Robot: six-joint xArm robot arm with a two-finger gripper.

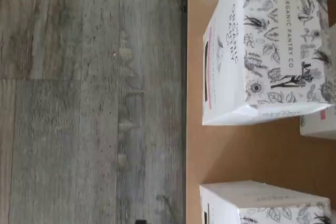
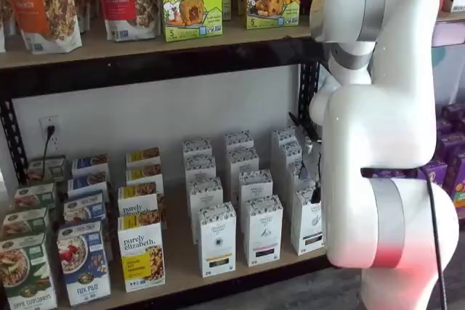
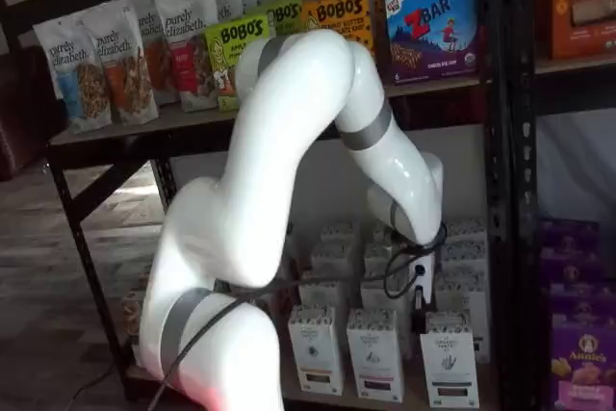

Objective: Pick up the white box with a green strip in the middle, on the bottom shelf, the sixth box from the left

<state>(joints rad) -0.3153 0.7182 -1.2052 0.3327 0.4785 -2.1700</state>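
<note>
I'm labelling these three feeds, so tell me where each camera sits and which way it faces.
Wrist view: on the arm, facing down at the bottom shelf edge, cartons and floor; no pincer visible.
Shelf view: front-on to the shelves; white arm at right.
Shelf view: angled from the left; arm fills the centre.
Shared: the white cartons, including the white box.

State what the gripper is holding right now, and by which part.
It cannot be told. The gripper hangs over the white box at the front of the bottom shelf, but its fingers are not plainly visible, so neither a hold nor contact shows.
</note>
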